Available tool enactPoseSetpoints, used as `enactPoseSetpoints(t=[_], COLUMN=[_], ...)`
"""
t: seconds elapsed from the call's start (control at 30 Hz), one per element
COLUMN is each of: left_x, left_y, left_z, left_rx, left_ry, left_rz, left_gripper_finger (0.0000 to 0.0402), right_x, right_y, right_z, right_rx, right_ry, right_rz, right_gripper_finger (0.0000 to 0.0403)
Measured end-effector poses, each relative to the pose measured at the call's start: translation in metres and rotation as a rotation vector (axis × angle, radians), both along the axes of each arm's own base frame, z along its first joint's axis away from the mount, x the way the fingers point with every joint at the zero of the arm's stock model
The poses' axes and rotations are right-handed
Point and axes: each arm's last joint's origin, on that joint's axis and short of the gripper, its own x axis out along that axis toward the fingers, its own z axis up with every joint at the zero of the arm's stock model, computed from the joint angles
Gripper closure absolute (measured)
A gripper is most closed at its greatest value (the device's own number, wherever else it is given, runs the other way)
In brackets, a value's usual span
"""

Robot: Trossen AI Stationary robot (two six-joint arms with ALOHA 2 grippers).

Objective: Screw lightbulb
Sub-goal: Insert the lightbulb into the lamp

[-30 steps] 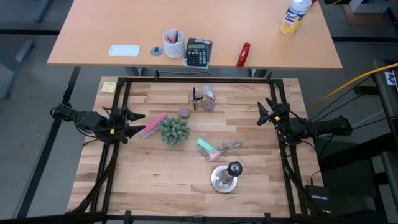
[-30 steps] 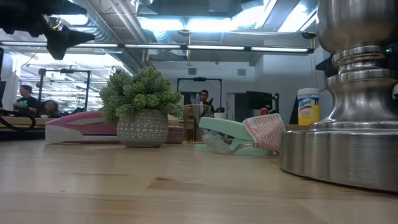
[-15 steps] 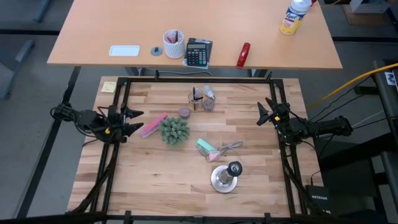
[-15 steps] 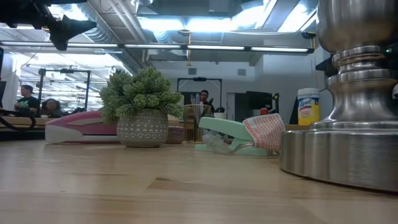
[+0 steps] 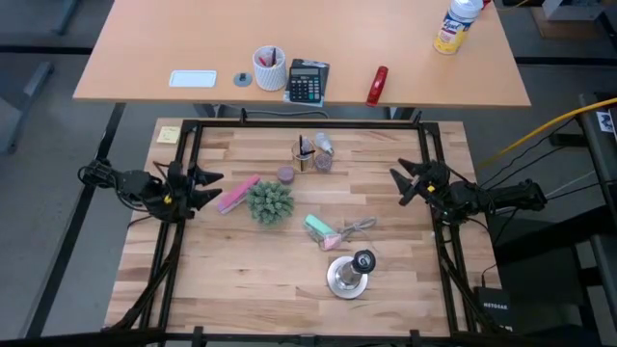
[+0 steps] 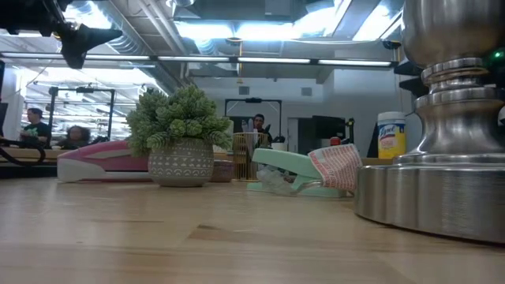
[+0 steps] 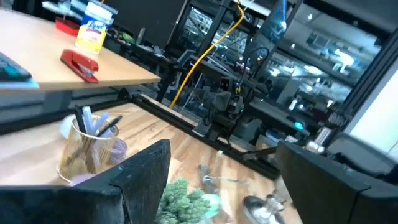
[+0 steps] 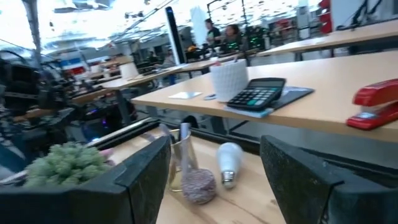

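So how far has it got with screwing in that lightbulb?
Nothing looks done yet. The lightbulb lies at the table's far side beside the clear pen cup, while the silver stand sits near the front with its black socket empty. Nothing is in hand: the left gripper and right gripper hover open at the table's sides. Picking up, carrying and screwing all remain.
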Motion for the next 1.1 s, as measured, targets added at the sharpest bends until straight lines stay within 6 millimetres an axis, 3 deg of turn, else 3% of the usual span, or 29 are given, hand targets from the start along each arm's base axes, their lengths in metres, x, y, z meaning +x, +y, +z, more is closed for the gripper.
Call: enactPoseSetpoints(t=[0.53, 0.83, 1.1], left_x=[-0.001, 0.000, 0.034], left_y=[0.001, 0.000, -0.014], left_z=[0.007, 0.008, 0.005], left_rx=[-0.024, -0.174, -0.092], left_ry=[-0.073, -0.111, -0.138], left_rz=[0.001, 0.000, 0.033], left_gripper_finger=[0.0116, 0.0116, 0.0116], right_x=[0.002, 0.004, 0.004], right_y=[0.003, 0.007, 0.007], right_z=[0.000, 0.000, 0.001], right_rx=[0.057, 0.045, 0.045], right_ry=[-0.047, -0.047, -0.048], right_rz=[0.121, 0.266, 0.271], right_gripper_finger=[0.0150, 0.0150, 0.0150])
